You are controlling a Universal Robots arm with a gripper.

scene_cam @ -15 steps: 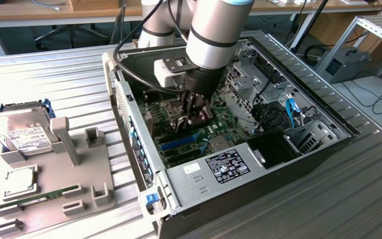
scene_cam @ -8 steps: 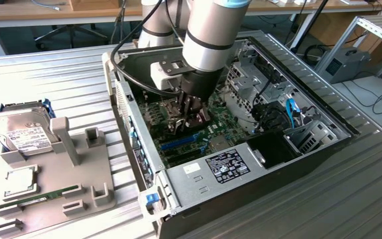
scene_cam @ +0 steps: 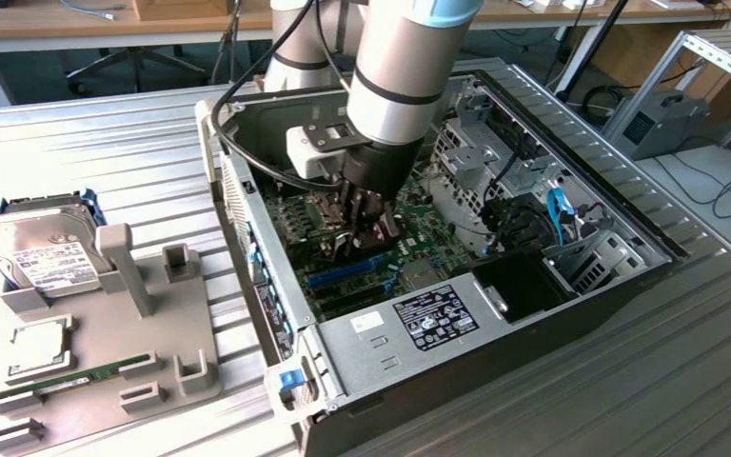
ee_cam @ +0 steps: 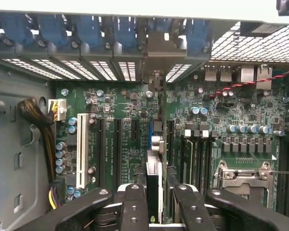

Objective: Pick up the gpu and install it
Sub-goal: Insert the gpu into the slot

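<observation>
gpu (ee_cam: 154, 185) stands on edge, clamped between the half-closed gripper (ee_cam: 154, 204) fingers, its long axis running along the blue slot (ee_cam: 149, 137) just beneath.

My gripper (scene_cam: 363, 221) is down inside the open computer case (scene_cam: 620, 205), over the motherboard (ee_cam: 130, 108), and the gpu (ee_cam: 154, 185) stands on edge between my fingers (ee_cam: 134, 211), running out ahead of me toward the case's slotted rear wall (ee_cam: 86, 70). Outside the case, well off toward the exterior view's left, the parts holder (scene_cam: 111, 367) sits on the table (scene_cam: 99, 143), with the hard drive (scene_cam: 35, 249) at its far end.
</observation>
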